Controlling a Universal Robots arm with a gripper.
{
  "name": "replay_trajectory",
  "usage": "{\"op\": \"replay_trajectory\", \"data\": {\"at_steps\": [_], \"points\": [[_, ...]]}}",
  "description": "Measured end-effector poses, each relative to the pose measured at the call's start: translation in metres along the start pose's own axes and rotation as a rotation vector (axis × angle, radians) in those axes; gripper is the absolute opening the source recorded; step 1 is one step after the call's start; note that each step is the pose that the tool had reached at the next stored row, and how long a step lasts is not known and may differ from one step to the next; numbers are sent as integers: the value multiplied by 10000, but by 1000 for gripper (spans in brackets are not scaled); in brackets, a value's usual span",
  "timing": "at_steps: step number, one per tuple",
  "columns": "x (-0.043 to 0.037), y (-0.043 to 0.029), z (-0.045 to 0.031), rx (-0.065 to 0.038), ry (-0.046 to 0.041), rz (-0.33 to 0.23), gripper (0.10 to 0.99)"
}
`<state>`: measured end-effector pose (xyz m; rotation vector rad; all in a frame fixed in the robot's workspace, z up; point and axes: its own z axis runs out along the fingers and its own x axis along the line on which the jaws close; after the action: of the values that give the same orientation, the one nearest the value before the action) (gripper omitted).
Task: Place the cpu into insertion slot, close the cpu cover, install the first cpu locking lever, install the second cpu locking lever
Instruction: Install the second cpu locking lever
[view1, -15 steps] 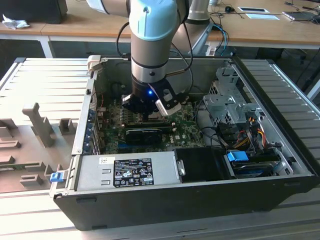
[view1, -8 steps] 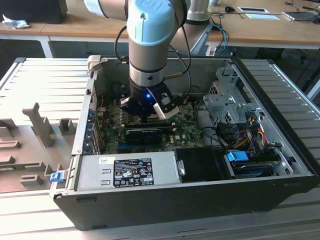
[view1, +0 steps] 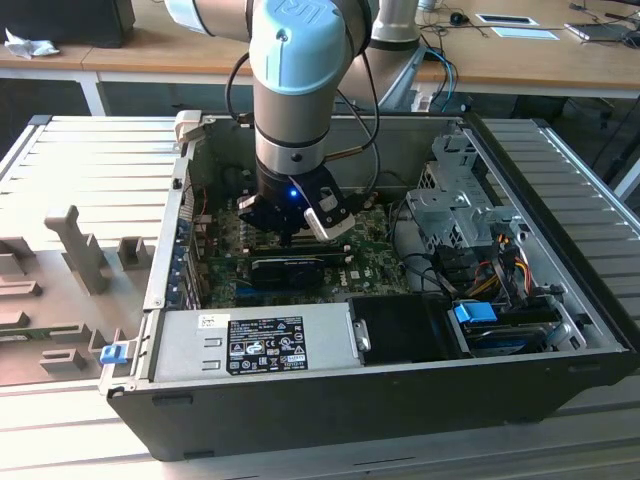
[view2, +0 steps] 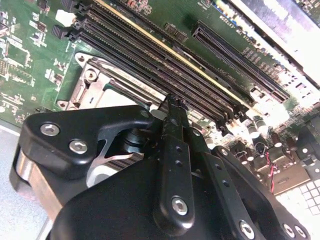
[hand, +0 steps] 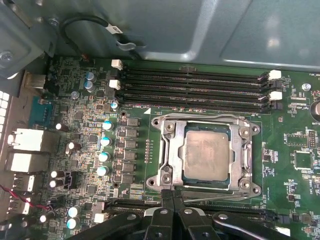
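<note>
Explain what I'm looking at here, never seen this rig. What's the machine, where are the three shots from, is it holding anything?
It is a single robot arm with a gripper reaching down into an open computer case. The exterior view is shot from a camera off the arm. Both wrist views come from cameras riding on the arm, looking down past the gripper at the green motherboard.

In the first wrist view the cpu lies in the insertion slot, with the cpu cover down around it. Long black memory slots run beside it. The gripper has its fingers together at the edge of the socket frame, and I see nothing held between them.
</note>
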<state>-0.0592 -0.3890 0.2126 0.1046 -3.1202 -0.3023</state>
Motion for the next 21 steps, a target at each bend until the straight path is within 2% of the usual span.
{"op": "replay_trajectory", "data": {"at_steps": [10,15,21], "points": [[32,-7,-1,-5,-2,-10,106],[90,-14,0,-145,-2,-132,106],[98,-14,1,-145,-2,-133,106]]}}
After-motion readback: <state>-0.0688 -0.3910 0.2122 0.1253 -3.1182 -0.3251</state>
